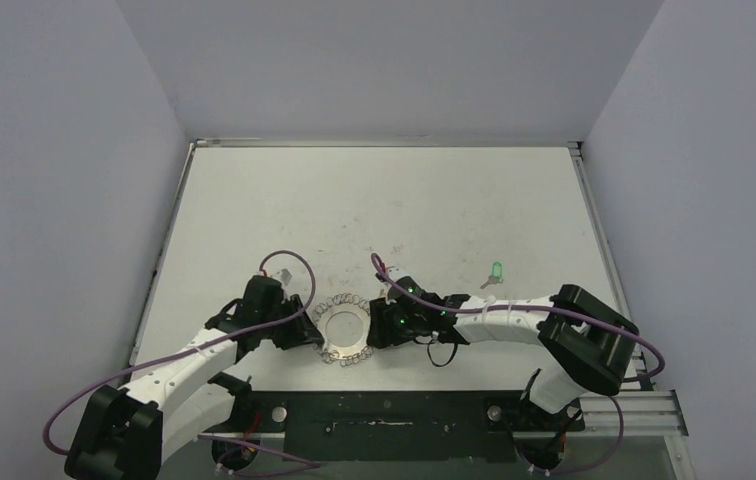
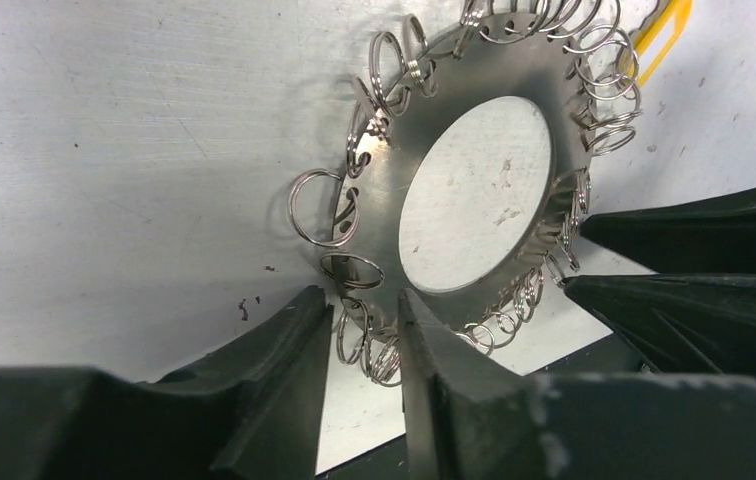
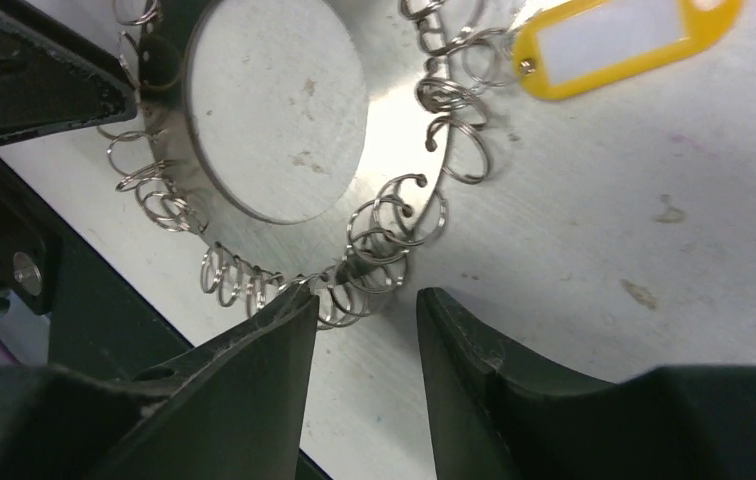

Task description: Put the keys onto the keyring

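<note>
At table's (image 1: pixel 254 200) front edge, keyring (image 2: pixel 399 170) lies btwn arms: left gripper (image 2: pixel 366 300), narrowly apart, straddles rim loops (image 2: pixel 374 350), firm grip or not unclear; right gripper (image 3: pixel 366 300) half open, empty. Yellow key (image 3: pixel 624 38) touches a loop, green key (image 1: pixel 496 270) well apart. Next: pin ring, fetch green

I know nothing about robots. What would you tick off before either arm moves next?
1. Keyring between left pincer and right pincer: ok.
2. Left pincer astride the ring's edge loops: ok.
3. Its grip firm: cannot tell.
4. Right pincer holding a key: not ok, open and empty.
5. Yellow key threaded on a loop: cannot tell.
6. Green key on the keyring: not ok, lies apart on the table.
</note>
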`<state>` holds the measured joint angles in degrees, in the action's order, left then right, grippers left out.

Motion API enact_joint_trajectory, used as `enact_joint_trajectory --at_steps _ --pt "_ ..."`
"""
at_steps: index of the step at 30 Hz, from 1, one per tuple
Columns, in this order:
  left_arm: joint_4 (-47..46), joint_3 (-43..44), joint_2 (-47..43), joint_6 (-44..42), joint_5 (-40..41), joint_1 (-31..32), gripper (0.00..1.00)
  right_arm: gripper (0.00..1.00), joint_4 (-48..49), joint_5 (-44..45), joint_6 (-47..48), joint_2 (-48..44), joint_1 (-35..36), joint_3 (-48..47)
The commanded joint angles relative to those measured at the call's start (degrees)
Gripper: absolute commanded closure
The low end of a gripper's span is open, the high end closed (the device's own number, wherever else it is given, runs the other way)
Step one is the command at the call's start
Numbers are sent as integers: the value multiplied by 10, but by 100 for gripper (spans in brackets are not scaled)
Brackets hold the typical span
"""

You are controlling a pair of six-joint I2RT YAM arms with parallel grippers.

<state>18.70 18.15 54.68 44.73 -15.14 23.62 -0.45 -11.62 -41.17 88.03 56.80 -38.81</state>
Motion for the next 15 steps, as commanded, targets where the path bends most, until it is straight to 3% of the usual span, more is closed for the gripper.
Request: enact_joint_trajectory --at_steps 1,5,9,12,15 --pt "-10 29 12 -10 2 -3 73 62 70 -41 -4 24 19 -14" --pt "-20 60 44 -29 6 -6 77 74 118 -62 -21 24 31 -6" --pt "-14 110 95 -69 10 -15 78 72 124 -58 -21 3 33 -2" --pt "21 158 121 -99 26 -17 77 55 81 -19 -4 -32 33 -5" --pt "55 189 120 -123 46 -18 61 34 26 25 14 -72 33 -8"
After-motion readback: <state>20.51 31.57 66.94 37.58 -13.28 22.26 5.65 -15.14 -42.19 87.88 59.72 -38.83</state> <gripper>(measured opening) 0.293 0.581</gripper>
